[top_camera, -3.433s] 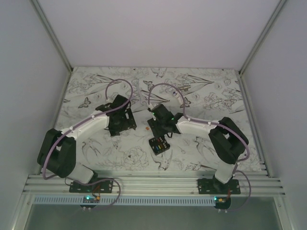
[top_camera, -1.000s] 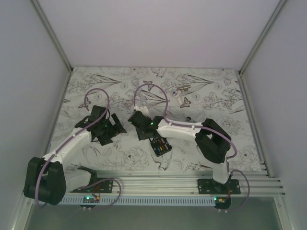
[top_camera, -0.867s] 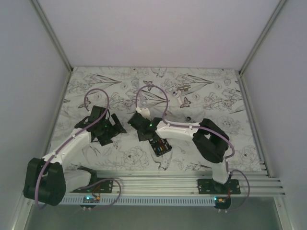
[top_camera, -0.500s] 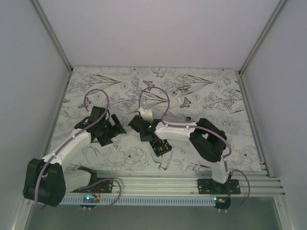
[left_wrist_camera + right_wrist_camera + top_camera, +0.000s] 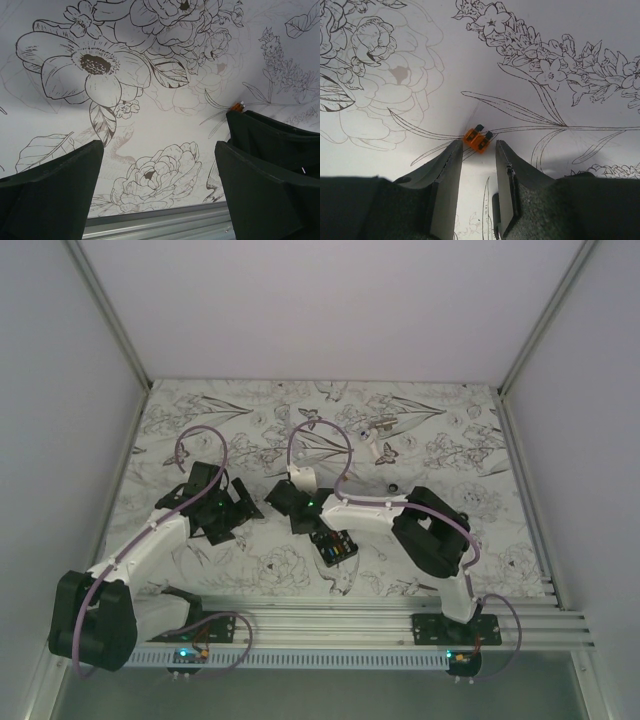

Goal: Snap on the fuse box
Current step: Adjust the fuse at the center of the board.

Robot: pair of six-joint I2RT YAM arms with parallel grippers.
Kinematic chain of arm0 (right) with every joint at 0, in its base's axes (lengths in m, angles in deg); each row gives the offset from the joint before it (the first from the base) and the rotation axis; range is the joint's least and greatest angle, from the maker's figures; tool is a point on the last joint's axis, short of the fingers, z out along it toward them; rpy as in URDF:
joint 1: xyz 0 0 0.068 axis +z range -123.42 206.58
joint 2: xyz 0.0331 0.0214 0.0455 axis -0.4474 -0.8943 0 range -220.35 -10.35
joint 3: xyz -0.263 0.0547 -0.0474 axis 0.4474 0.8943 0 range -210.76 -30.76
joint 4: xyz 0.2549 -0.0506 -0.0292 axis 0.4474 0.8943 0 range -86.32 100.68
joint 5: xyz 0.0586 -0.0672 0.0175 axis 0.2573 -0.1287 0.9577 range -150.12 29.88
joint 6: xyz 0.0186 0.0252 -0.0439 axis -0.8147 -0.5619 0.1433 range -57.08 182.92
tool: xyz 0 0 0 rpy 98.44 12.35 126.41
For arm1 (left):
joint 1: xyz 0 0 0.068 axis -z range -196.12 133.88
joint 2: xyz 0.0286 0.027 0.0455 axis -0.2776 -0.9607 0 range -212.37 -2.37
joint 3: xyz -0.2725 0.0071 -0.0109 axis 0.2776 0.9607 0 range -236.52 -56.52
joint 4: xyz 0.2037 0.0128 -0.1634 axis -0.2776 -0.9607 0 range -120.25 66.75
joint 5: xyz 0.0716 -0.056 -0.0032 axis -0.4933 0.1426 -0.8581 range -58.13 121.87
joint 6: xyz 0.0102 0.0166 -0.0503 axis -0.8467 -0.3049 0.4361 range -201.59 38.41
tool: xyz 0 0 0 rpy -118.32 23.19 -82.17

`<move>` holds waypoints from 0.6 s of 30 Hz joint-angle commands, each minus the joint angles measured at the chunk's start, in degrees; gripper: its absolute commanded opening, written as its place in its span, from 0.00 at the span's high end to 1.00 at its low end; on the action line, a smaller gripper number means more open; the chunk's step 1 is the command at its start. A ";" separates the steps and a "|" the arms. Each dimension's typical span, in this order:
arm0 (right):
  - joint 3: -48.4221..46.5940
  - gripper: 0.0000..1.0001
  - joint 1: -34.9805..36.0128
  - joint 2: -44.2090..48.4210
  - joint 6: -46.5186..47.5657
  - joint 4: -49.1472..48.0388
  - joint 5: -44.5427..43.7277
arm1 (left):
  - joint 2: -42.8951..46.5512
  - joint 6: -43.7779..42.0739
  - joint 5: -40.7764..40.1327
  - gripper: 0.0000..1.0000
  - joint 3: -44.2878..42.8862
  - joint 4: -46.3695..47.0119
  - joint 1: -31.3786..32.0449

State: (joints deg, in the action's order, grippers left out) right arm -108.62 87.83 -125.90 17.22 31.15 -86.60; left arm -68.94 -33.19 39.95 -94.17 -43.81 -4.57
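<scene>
While the right tool [image 5: 478, 145] hangs low over the flower-print desk [image 5: 450, 440], its fingers [image 5: 445, 185] stand close together but clamp on nothing. A small orange fuse [image 5: 478, 139] lies flat on the desk right at their tips, framed by the narrow gap; whether either finger touches it cannot be told.

The fuse box [image 5: 333, 546] sits on the desk near the front edge, about midway between the two arm bases. It lies just on the near side of the right wrist, face up, with its rows of coloured fuses showing. No tool holds it.

To the left, the left tool [image 5: 159, 146] is released, its fingers [image 5: 55, 190] spread wide with only bare printed desk between them. It stands near the right tool, apart from the box. From the left wrist camera the orange fuse [image 5: 239, 105] shows as a speck at the edge of a black part on the right.
</scene>
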 commanded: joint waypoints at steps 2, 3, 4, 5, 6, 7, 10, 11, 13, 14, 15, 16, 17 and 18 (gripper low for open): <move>1.75 0.62 -0.99 -0.41 0.69 1.50 -2.54 | 0.55 0.46 0.80 0.01 0.78 -0.70 -0.46; 2.42 0.62 -1.43 0.14 1.24 1.34 -2.37 | 0.49 0.46 0.87 0.01 0.74 -0.67 -0.42; 3.04 0.62 -1.89 0.79 1.84 1.19 -2.27 | 0.55 0.46 0.89 0.01 0.77 -0.69 -0.39; 3.56 0.62 -2.29 1.41 2.59 0.84 -2.13 | 0.56 0.39 0.94 0.01 0.76 -0.70 -0.39; 4.00 0.62 -2.62 1.99 3.23 0.71 -2.04 | 0.56 0.38 0.92 0.01 0.74 -0.71 -0.43; 4.31 0.61 -2.89 2.49 3.91 0.55 -2.06 | 0.63 0.38 0.96 0.01 0.75 -0.71 -0.45; 4.56 0.61 -3.38 3.45 6.25 0.19 -1.90 | 0.72 0.38 0.96 0.01 0.74 -0.69 -0.39; 4.53 0.60 -3.58 3.55 6.98 0.14 -1.91 | 0.78 0.45 0.97 0.01 0.75 -0.63 -0.39; 4.72 0.60 -4.16 3.68 8.29 0.07 -2.04 | 0.75 0.45 0.95 0.01 0.78 -0.71 -0.44; 4.86 0.60 -4.66 3.69 8.96 0.05 -2.05 | 0.76 0.46 0.91 0.01 0.84 -0.67 -0.46; 5.15 0.60 -5.14 3.71 9.38 0.04 -2.13 | 0.78 0.46 0.92 0.01 0.82 -0.75 -0.48; 5.51 0.60 -5.79 3.80 9.73 0.00 -2.17 | 0.76 0.46 0.89 0.01 0.82 -0.78 -0.45; 5.99 0.60 -6.37 3.99 10.07 -0.16 -2.15 | 0.72 0.46 0.89 0.01 0.82 -0.80 -0.41; 6.39 0.60 -6.93 4.05 10.54 -0.64 -1.92 | 0.66 0.46 0.86 0.01 0.82 -0.80 -0.39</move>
State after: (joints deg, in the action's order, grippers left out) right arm -104.21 83.37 -122.80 24.81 29.73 -86.77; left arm -68.94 -33.19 39.95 -94.17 -43.83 -4.57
